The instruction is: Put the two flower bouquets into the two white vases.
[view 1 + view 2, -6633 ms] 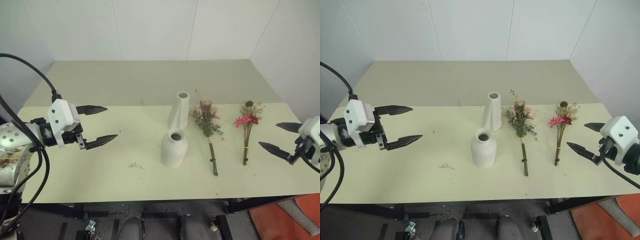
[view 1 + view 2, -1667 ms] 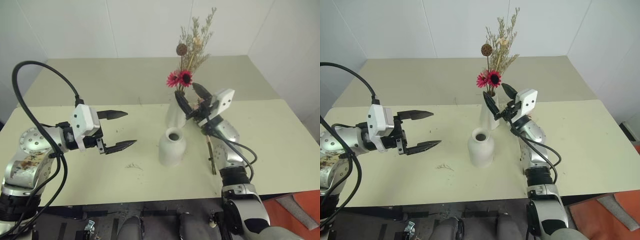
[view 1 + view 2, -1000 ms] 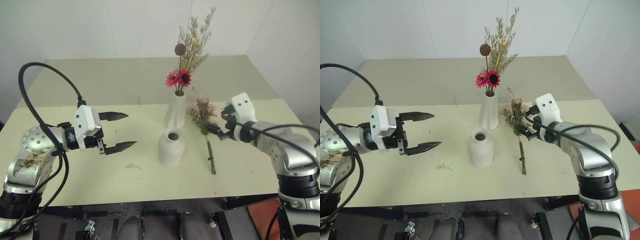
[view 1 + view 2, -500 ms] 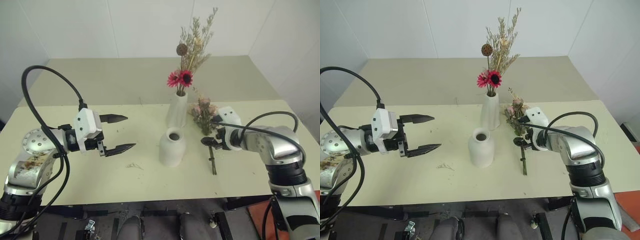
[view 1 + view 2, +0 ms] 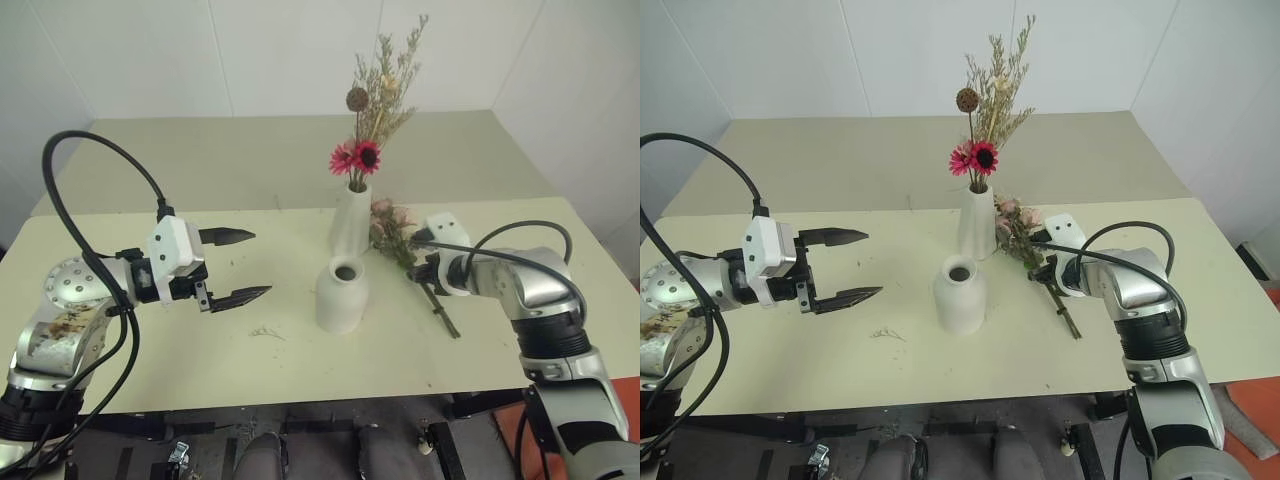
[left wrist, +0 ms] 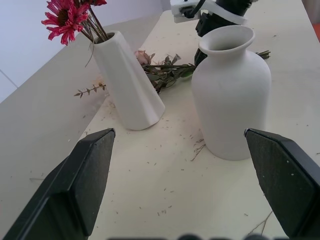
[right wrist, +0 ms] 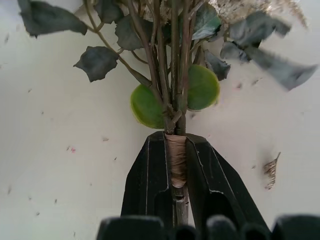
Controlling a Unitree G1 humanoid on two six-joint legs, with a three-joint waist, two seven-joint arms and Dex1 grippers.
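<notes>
My right gripper (image 7: 176, 165) is clamped on the taped stem of the rose bouquet (image 5: 400, 232), which lies on the table, blooms toward the tall vase (image 5: 350, 222). The empty bottle-shaped vase (image 5: 340, 292) stands just leftward. My left gripper (image 5: 240, 265) hangs agape, well apart.

tall vase (image 6: 129, 85): matte white ceramic | table (image 5: 300, 370): smooth matte | stems (image 7: 175, 165): paper-taped
</notes>
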